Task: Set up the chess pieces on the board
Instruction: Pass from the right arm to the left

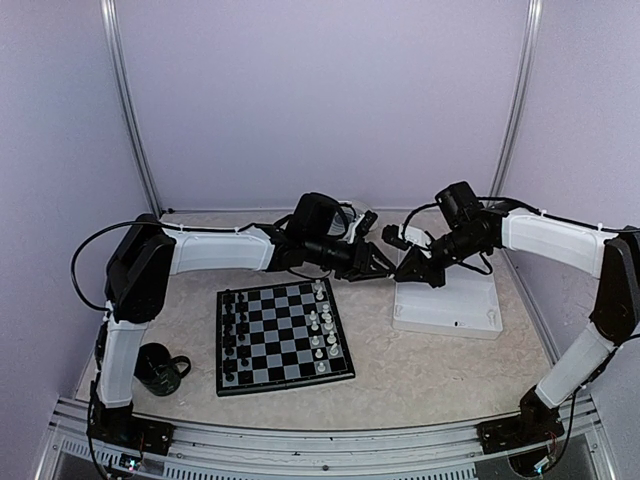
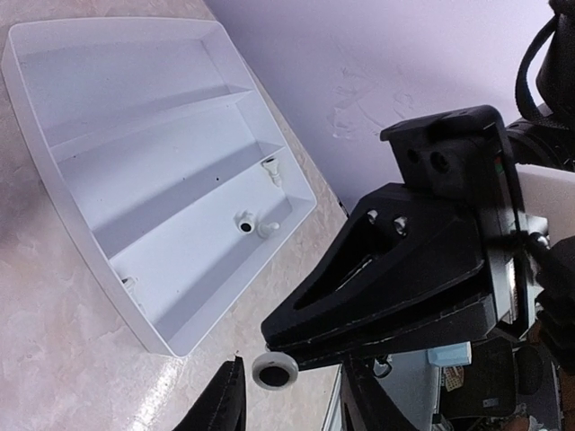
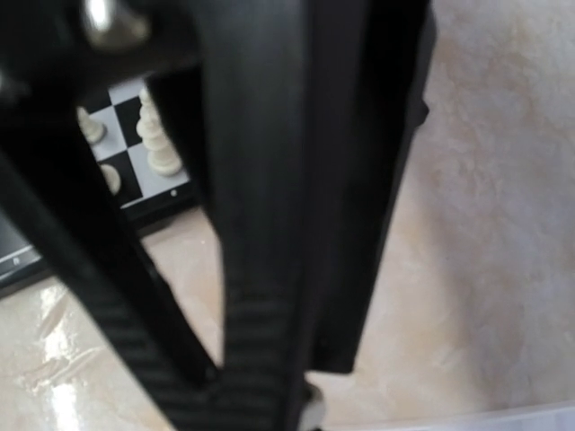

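White plastic shows between the black fingers of the left gripper (image 2: 289,395). Its jaws are set partly apart, and the round base of a white piece (image 2: 274,370) is framed in the gap, closer to one finger, with no contact that can be made out. That piece is pinched at the very tips of the right gripper (image 2: 286,346), whose jaws are brought together on it; the grip itself is blurred in the right wrist view. Since the base is turned full-face toward the left wrist camera, the long axis is judged to run along the left gripper's line of reach rather than upright. The two grippers are held nose to nose above the table, between the board (image 1: 283,378) and the tray (image 2: 135,99). The board is found to the near left of that spot, on the left gripper's side, so the left gripper is judged the nearer for placing. White chessmen (image 1: 318,325) are ranked along the board's right edge and black chessmen (image 1: 235,330) along its left. A few loose white ones (image 2: 244,222) are seen in the tray.
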